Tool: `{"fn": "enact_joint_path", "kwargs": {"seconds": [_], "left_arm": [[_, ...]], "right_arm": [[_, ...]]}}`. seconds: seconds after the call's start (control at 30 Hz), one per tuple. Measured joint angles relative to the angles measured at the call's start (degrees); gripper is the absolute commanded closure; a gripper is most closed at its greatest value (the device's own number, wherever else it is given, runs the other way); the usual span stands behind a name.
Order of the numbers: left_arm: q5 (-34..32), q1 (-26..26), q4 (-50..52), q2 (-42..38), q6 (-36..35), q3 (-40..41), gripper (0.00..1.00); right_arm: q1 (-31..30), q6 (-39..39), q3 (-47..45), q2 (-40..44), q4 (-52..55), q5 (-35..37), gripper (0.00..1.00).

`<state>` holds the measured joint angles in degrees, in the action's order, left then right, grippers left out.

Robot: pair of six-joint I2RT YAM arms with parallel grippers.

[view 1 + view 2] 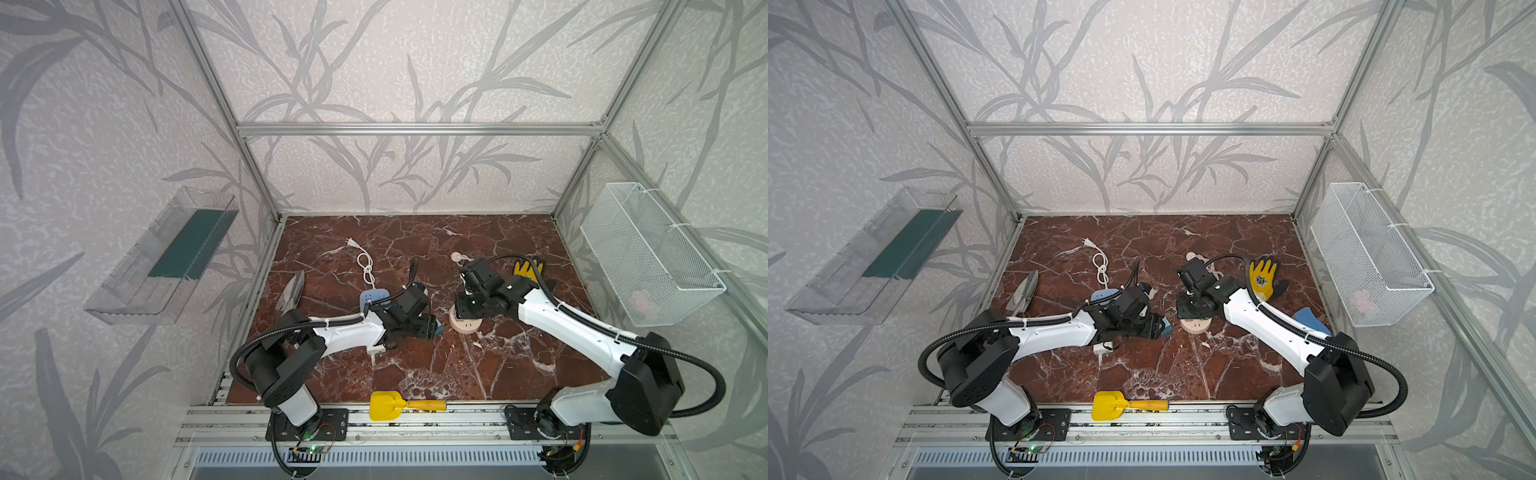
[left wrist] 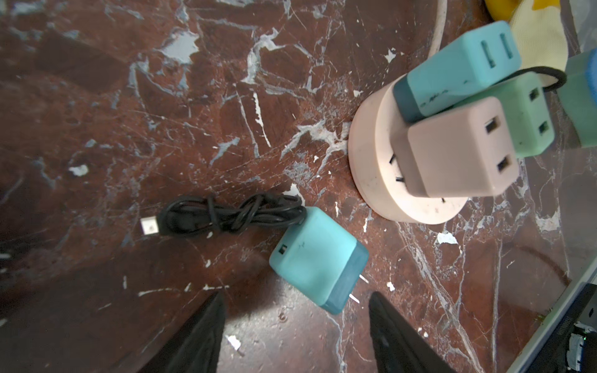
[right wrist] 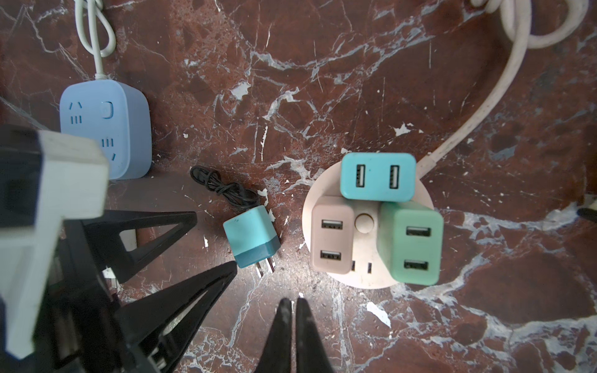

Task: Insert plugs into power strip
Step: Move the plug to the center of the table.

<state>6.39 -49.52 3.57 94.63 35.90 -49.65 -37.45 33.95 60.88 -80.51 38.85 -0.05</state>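
Left wrist view: I had the left gripper (image 2: pixel 297 295) spread wide, holding nothing, just short of the loose teal plug (image 2: pixel 318 258) lying beside the round power strip (image 2: pixel 371 181); the right gripper (image 3: pixel 293 302) was pinched together, empty.

High top views, close wrist views share table (image 1: pixel 395 241).

The left arm (image 1: pixel 349 330) and right arm (image 1: pixel 557 328) have glossy white link shells dotted with small dark screw holes, joined by bulky black joint housings. A black corrugated hose (image 1: pixel 235 365) runs along each. Each stands on a black bolted base plate (image 1: pixel 336 424). The left gripper (image 2: pixel 297 295) and right gripper (image 3: pixel 293 302) have black, tapering fingers.
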Motion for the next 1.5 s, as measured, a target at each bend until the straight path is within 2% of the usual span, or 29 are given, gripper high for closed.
{"fn": "enact_joint_path", "kwargs": {"seconds": [0.27,0.53,1.03,1.17,1.5], "left_arm": [[1.9,-0.4,5.6,5.0,0.1,-6.1,0.29],[2.7,-1.2,9.0,7.4,0.1,-8.5,0.3],[2.0,-2.3,12.1,9.0,0.2,-11.1,0.42],[0.5,-2.3,13.8,9.5,0.3,-11.9,0.47],[-6.7,-2.2,19.7,9.9,0.1,-13.3,0.5]], "right_arm": [[0.0,-0.2,-0.3,0.6,0.0,0.0,0.91],[0.0,-0.8,-1.3,0.8,-0.2,0.0,0.91],[0.0,-1.0,-3.8,1.9,-1.8,-0.1,0.91],[0.0,-1.0,-3.8,2.0,-1.8,-0.1,0.91],[0.0,-1.0,-3.8,2.0,-2.5,-0.1,0.91]]}}
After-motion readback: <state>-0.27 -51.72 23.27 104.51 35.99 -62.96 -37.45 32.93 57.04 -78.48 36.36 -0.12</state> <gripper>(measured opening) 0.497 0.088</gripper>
